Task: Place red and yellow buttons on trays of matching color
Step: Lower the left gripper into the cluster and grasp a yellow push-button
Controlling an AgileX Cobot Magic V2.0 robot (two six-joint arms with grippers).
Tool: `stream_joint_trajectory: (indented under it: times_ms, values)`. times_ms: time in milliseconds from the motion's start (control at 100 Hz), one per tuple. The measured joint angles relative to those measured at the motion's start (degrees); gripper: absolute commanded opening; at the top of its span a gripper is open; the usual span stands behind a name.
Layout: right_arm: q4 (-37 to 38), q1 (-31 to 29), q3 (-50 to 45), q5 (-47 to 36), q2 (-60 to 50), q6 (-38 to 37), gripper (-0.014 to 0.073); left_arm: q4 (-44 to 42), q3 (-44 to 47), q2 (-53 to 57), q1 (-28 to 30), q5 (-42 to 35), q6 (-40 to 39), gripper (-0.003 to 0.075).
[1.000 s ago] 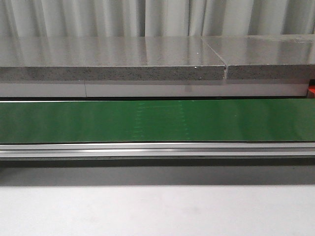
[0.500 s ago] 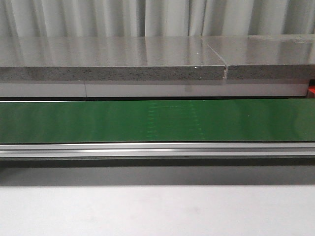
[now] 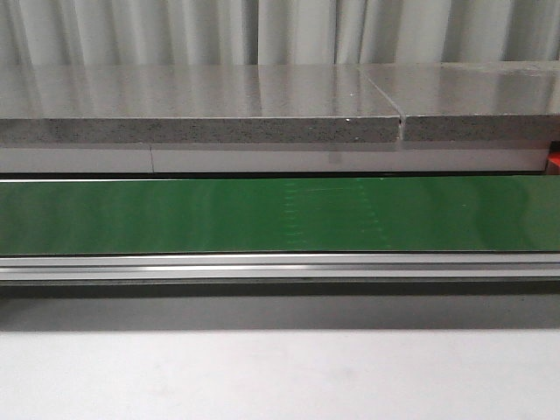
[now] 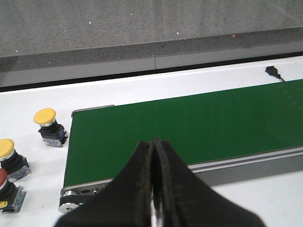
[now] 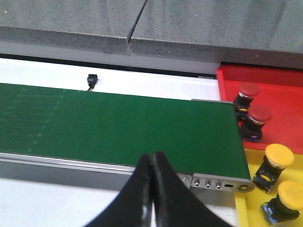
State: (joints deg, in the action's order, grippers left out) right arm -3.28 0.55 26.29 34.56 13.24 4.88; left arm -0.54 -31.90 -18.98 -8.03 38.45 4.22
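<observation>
- Green belt (image 3: 175, 214), 1 pc, carries nothing now; it runs between supply side and trays.
- Red tray (image 5: 279, 94): 2 red buttons (image 5: 259, 120); yellow tray (image 5: 258, 201): 2 yellow buttons (image 5: 278, 161), already sorted.
- By left end: 2 yellow (image 4: 47, 122), 1 red (image 4: 5, 189) waiting.
- Left gripper (image 4: 154, 189) and right gripper (image 5: 152, 189): fingers clenched, grasp nothing.

Green belt (image 3: 175, 214) bare; buttons (image 4: 49, 126) crowd its left end.

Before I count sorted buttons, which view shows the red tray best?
The right wrist view: the red tray is there with two red buttons on it, beside the belt's end. The front view catches only a red sliver at its right edge. The left wrist view doesn't show it.
</observation>
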Motion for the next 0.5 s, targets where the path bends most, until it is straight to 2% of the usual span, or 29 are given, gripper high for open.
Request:
stream_joint_trajectory:
  times_ms: [190,350,420,500]
  values:
    - [0.0,0.0,0.0,0.0,0.0,0.0,-0.0067,0.54,-1.36,-8.53,0.27,0.0,-1.25,-0.0021]
    - [0.0,0.0,0.0,0.0,0.0,0.0,-0.0067,0.96,-5.5,-18.65,5.88,-0.42,-4.22,-0.0016]
    - [0.0,0.0,0.0,0.0,0.0,0.0,-0.0067,1.2,-7.3,-23.21,9.13,-1.07,-4.22,0.0031]
    - [0.0,0.0,0.0,0.0,0.0,0.0,-0.0067,1.56,-9.07,-28.1,12.32,-1.56,-4.53,0.017]
